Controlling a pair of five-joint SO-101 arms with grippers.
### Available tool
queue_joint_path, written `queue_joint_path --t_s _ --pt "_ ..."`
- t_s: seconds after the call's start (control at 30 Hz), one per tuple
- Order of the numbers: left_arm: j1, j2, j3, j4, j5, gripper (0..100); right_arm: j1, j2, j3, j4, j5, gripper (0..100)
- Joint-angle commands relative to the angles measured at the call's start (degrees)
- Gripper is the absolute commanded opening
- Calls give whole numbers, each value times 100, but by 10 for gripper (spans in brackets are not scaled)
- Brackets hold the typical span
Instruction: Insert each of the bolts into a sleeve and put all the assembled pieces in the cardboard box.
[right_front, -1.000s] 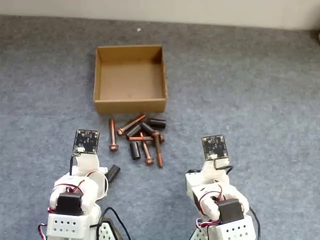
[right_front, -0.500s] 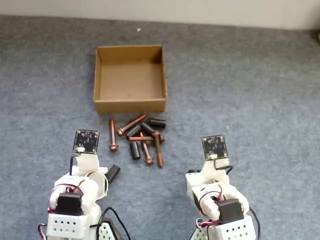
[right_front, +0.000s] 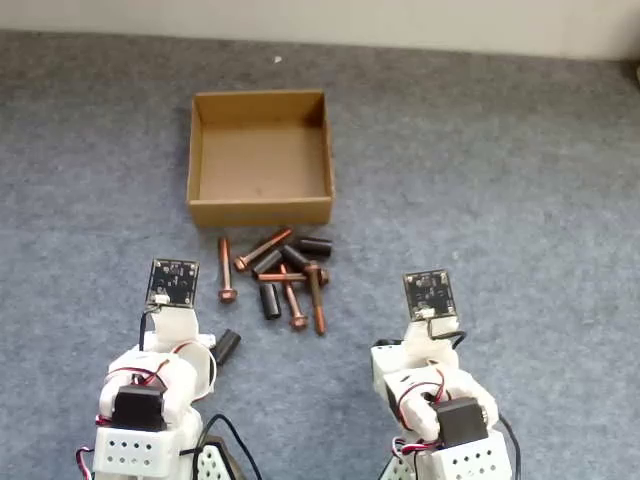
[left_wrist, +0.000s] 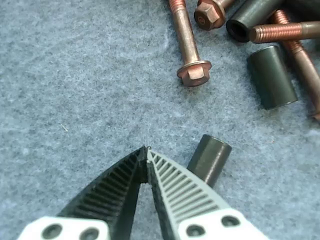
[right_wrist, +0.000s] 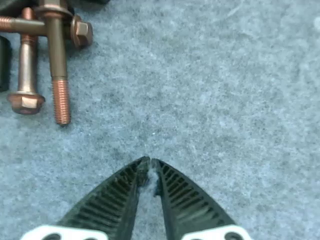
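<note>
Fingertips (left_wrist: 167, 177) of the left hand (left_wrist: 146, 152) are pressing together on nothing, just beside a lone black sleeve (left_wrist: 209, 159) that is lying farthest from the cardboard box (right_front: 260, 211). The right hand (right_wrist: 149, 161) is likewise sitting pinched closed and holding nothing over the grey carpet (right_wrist: 240, 75). Copper bolts (right_front: 316, 297) and more sleeves (right_front: 270, 300) are lying jumbled just in front of the open-topped box.

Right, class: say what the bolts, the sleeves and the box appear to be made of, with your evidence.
Bolts: metal with a coppery, slightly shiny finish; cut threads, flanged hex heads.
Sleeves: dark, matte hollow tubes; metal or plastic, unclear.
Box: plain brown cardboard, dull, thin folded walls.
</note>
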Motion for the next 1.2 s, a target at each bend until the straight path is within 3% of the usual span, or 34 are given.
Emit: queue_joint_path --t_s 0.0,0.57,0.87,1.17 --pt "66 -22 110 26 -53 7 57 -57 840 48 -9 12" --pt "66 -22 110 26 -53 7 57 -57 840 48 -9 12" --pt "637 -22 110 26 -44 7 22 -57 840 48 -9 12" --pt "655 -31 -180 35 -53 7 57 -48 822 57 -9 12"
